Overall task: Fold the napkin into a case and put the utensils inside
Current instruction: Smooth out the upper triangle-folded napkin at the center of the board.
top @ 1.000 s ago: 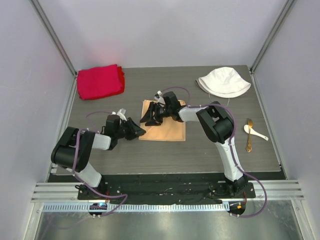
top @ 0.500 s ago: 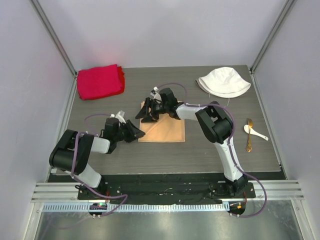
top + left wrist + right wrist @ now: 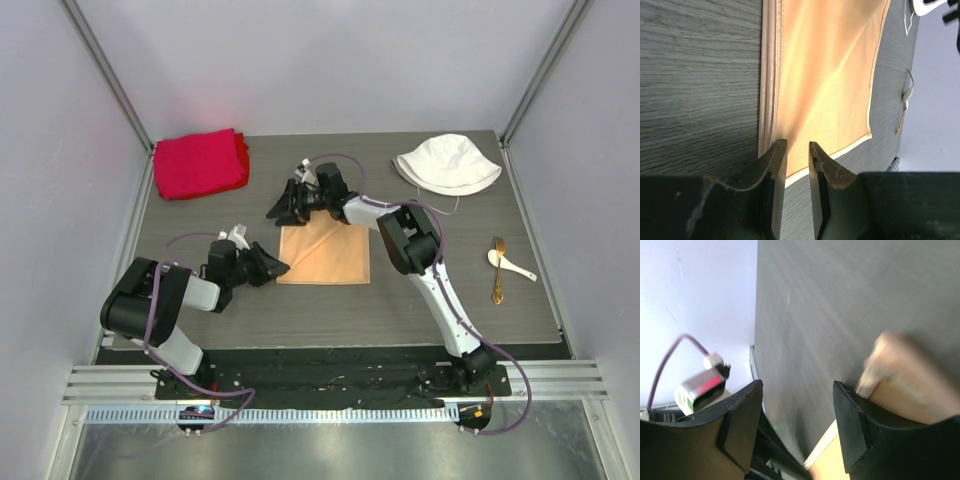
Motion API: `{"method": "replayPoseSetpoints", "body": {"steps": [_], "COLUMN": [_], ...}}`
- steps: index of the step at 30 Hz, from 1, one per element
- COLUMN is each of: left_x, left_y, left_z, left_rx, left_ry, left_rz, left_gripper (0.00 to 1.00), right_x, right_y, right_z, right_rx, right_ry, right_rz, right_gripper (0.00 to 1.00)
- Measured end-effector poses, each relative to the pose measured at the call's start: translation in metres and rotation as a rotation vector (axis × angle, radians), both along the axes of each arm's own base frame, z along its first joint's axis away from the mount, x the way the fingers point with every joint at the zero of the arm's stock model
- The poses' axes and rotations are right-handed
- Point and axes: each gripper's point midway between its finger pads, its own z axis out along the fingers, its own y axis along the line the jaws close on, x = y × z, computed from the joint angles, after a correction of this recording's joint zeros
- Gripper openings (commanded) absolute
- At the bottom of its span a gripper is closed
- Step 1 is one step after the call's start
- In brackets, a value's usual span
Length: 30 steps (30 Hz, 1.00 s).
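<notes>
Over the last second the right pincer has drawn back from above the napkin and now hangs past its far-left corner. Its jaws are wide apart with nothing between them, and its own camera shows only a blurred peach corner beside one finger. The napkin's far edge lies about where it was before, and a diagonal crease crosses the cloth. I judge that no new fold has just been laid. The left pincer has barely shifted. Its jaws are narrowly parted at the near-left corner, and I cannot tell whether they nip the layered edge. The napkin sits mid-worktop, not yet a pocket. The spoon lies well apart to the right, untouched. No brand, label or writing is legible in any view.
</notes>
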Motion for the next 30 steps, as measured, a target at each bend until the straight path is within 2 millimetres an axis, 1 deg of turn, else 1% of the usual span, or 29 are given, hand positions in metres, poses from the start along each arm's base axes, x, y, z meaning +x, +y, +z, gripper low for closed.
{"method": "replayPoseSetpoints", "body": {"steps": [1, 4, 5, 9, 11, 13, 14, 16, 17, 20, 22, 23, 25, 27, 29, 30], "left_x": [0.0, 0.0, 0.0, -0.002, -0.005, -0.008, -0.009, -0.01, -0.009, -0.001, 0.005, 0.006, 0.005, 0.003, -0.005, -0.008], "left_y": [0.0, 0.0, 0.0, 0.001, 0.002, 0.004, 0.005, 0.006, 0.006, 0.005, 0.004, 0.003, 0.003, 0.003, 0.004, 0.004], "left_z": [0.0, 0.0, 0.0, 0.001, 0.004, 0.006, 0.008, 0.014, 0.019, 0.035, 0.041, 0.04, 0.032, 0.019, 0.005, 0.002], "left_rx": [0.0, -0.001, -0.001, 0.006, 0.011, 0.019, 0.025, 0.033, 0.038, 0.044, 0.043, 0.043, 0.044, 0.049, 0.055, 0.049], "left_ry": [-0.003, -0.008, -0.008, -0.003, 0.007, 0.021, 0.03, 0.035, 0.039, 0.009, -0.007, -0.007, 0.013, 0.049, 0.084, 0.093], "left_rz": [0.002, 0.003, 0.002, 0.0, -0.001, 0.002, 0.005, 0.007, 0.008, 0.005, 0.005, 0.002, -0.001, -0.001, -0.001, -0.001], "left_gripper": [0.29, 0.29, 0.29, 0.33, 0.37, 0.41, 0.42, 0.43, 0.43, 0.38, 0.34, 0.33, 0.32, 0.31, 0.31, 0.31], "right_x": [0.014, 0.045, 0.052, 0.066, 0.066, 0.057, 0.051, 0.037, 0.03, 0.012, 0.0, -0.007, -0.021, -0.04, -0.058, -0.063], "right_y": [-0.003, -0.017, -0.022, -0.048, -0.06, -0.07, -0.075, -0.083, -0.087, -0.093, -0.094, -0.092, -0.086, -0.074, -0.062, -0.058], "right_z": [0.001, 0.004, 0.004, 0.007, 0.012, 0.02, 0.025, 0.043, 0.057, 0.086, 0.096, 0.098, 0.09, 0.074, 0.058, 0.053], "right_rx": [0.006, 0.013, 0.008, -0.043, -0.081, -0.119, -0.138, -0.158, -0.161, -0.137, -0.113, -0.093, -0.078, -0.077, -0.079, -0.078], "right_ry": [-0.01, -0.027, -0.029, -0.023, -0.025, -0.021, -0.018, -0.034, -0.051, -0.103, -0.111, -0.117, -0.099, -0.056, -0.015, -0.001], "right_rz": [-0.01, -0.049, -0.062, -0.101, -0.127, -0.143, -0.149, -0.154, -0.155, -0.162, -0.165, -0.169, -0.161, -0.142, -0.119, -0.111], "right_gripper": [0.64, 0.65, 0.66, 0.7, 0.76, 0.8, 0.8, 0.82, 0.82, 0.82, 0.81, 0.81, 0.78, 0.76, 0.73, 0.68]}}
